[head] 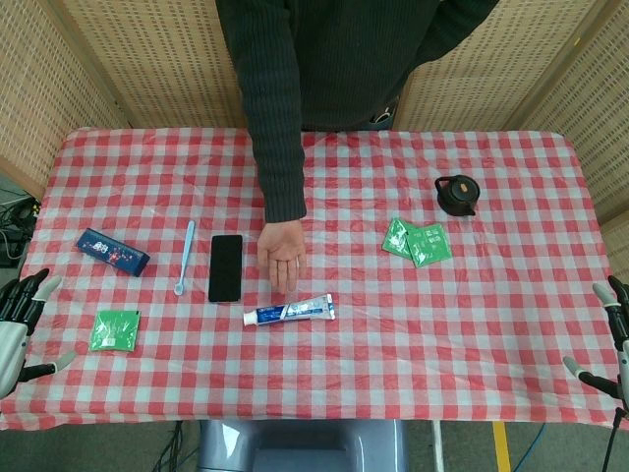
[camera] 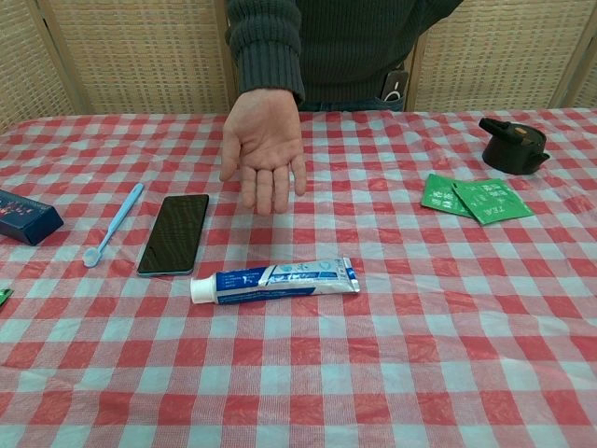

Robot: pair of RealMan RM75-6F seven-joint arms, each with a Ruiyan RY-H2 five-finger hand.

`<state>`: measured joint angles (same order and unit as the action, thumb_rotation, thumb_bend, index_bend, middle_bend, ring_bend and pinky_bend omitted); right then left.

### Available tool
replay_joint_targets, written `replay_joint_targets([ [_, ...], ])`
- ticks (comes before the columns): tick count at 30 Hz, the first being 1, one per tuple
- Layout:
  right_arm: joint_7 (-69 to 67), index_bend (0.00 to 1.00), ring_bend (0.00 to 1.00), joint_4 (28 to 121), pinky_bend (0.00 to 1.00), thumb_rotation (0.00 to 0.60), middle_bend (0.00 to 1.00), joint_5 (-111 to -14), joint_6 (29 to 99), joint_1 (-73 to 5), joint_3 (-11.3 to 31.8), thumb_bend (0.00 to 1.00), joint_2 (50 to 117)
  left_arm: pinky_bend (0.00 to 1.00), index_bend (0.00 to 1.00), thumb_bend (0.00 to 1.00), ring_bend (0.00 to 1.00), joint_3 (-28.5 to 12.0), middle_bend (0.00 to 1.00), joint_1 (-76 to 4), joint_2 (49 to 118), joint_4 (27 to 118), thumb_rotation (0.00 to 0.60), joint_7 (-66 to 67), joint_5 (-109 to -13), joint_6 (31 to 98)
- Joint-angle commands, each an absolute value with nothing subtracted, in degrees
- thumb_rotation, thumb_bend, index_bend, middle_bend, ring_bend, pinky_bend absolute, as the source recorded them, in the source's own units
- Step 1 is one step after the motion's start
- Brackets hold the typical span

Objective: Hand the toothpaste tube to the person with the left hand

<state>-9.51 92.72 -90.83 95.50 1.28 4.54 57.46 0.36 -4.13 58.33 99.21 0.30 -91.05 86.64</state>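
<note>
Tablecloth (head: 491,324) in red and white checks covers the whole table, and the person (head: 324,59) behind it is cut off above the chest, so only a dark sweater and one arm show. The person's hand (camera: 266,149) is held out palm up above the cloth. The left hand (head: 22,315) and the right hand (head: 609,339) sit at the table edges, half out of the head view, fingers spread and holding nothing. The phone (camera: 174,233) lies face up beside a blue spoon (camera: 112,224). The toothpaste tube (camera: 275,280) lies flat just in front of the person's palm, cap to the left. The blue box (head: 113,252), black pot (head: 456,194) and green packets (head: 420,241) lie around.
</note>
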Motion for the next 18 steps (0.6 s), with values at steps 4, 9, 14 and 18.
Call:
replay_joint_targets([
  [4,-9.63,0.09,0.00,92.79,0.00,0.600,0.00,-90.86,95.54,1.34,4.50,0.00,57.35,0.00,0.00,0.00,0.00,0.43,0.00,-4.22,58.53,99.17,0.600,0.73,-91.04,86.33],
  [9,-10.40,0.09,0.00,92.81,0.00,0.600,0.00,-90.68,95.75,1.51,4.55,0.00,57.10,0.00,0.00,0.00,0.00,0.69,0.00,-5.33,59.51,99.54,0.600,2.20,-91.30,84.12],
  [14,-10.52,0.09,0.00,92.77,0.00,0.600,0.00,-90.27,95.13,1.25,4.67,0.00,57.03,0.00,0.00,0.00,0.00,1.03,0.00,-9.93,62.38,100.82,0.600,4.10,-91.96,75.96],
  [18,-10.13,0.09,0.00,92.82,0.00,0.600,0.00,-89.79,94.51,0.97,4.84,0.00,57.13,0.00,0.00,0.00,0.00,0.03,0.00,-16.23,66.65,101.71,0.600,6.51,-89.27,64.81],
])
